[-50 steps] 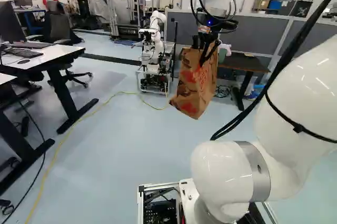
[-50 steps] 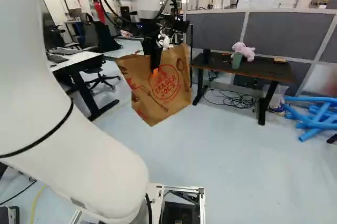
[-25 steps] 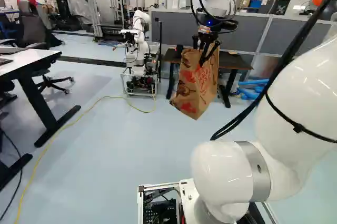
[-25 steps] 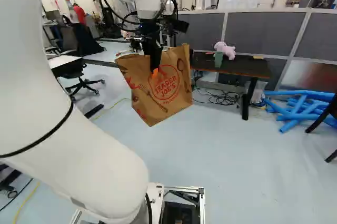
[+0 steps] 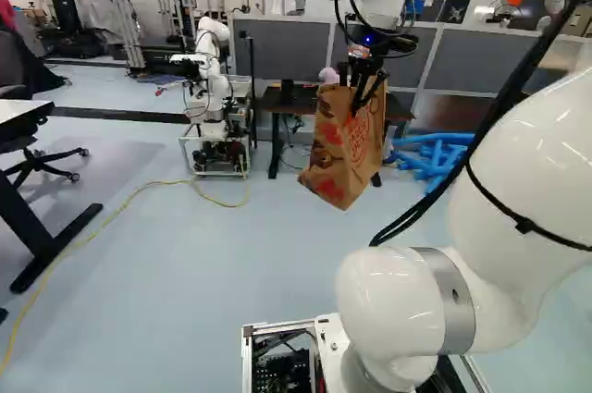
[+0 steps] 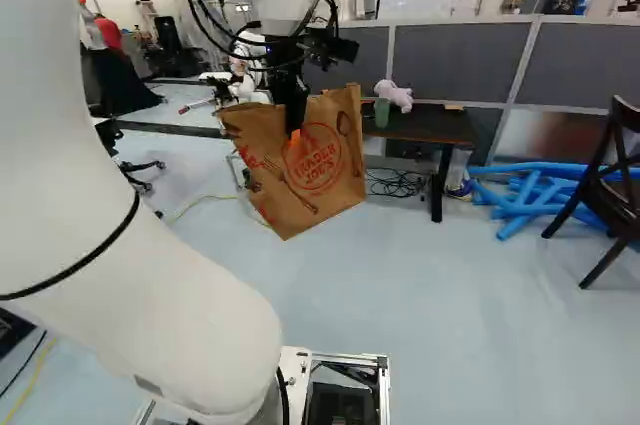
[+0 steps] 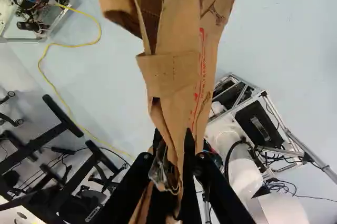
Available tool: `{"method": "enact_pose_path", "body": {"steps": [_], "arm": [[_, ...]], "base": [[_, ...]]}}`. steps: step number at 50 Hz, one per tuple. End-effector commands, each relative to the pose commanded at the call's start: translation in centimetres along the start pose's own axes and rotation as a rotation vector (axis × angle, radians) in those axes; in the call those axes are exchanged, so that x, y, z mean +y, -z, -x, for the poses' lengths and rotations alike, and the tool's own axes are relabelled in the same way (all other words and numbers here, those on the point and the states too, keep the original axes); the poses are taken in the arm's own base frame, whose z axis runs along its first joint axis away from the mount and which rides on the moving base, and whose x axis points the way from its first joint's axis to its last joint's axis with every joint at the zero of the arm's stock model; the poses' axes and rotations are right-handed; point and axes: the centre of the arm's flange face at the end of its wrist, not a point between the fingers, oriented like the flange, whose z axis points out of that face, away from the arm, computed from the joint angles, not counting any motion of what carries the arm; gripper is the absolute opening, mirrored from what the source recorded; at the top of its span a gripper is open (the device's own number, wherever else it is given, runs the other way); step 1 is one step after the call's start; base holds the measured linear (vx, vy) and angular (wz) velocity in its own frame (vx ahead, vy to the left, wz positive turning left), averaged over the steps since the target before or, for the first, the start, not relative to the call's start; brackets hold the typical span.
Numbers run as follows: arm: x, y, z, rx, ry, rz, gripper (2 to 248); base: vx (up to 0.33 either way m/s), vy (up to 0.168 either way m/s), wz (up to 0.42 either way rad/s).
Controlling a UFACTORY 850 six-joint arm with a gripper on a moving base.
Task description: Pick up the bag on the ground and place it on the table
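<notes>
In the right base view my gripper [image 6: 293, 117] points down with the brown paper bag [image 6: 325, 180] hanging tilted from it, well above the floor. The wrist view shows the gripper [image 7: 175, 147] shut on the bag's folded top [image 7: 171, 84], a finger on each side of the paper; the rest of the bag extends ahead of the fingers. Past the bag, the dark table [image 6: 445, 125] stands against the grey partition and carries a pink plush toy [image 6: 394, 95] and a green cup [image 6: 382, 112]. The bag hides part of this table in the left base view.
Another robot [image 5: 213, 88] stands on a wheeled frame left of the dark table. Blue tubes [image 6: 530, 190] lie on the floor to its right, near a dark wooden chair [image 6: 615, 180]. A white desk [image 5: 20, 114] is at the far left; a yellow cable [image 5: 120, 208] crosses the floor.
The base has turned to the right, so the room has shifted leftward in both base views. The arm keeps its pose over its joint, and the held bag has travelled along with it.
</notes>
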Motion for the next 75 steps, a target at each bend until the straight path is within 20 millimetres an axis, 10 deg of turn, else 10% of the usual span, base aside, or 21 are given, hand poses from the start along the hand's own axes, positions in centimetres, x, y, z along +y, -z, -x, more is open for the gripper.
{"method": "enact_pose_path", "body": {"steps": [75], "arm": [[0.00,0.00,0.00,0.000,0.000,0.000,23]], "base": [[0.151,-0.067,-0.216]]}}
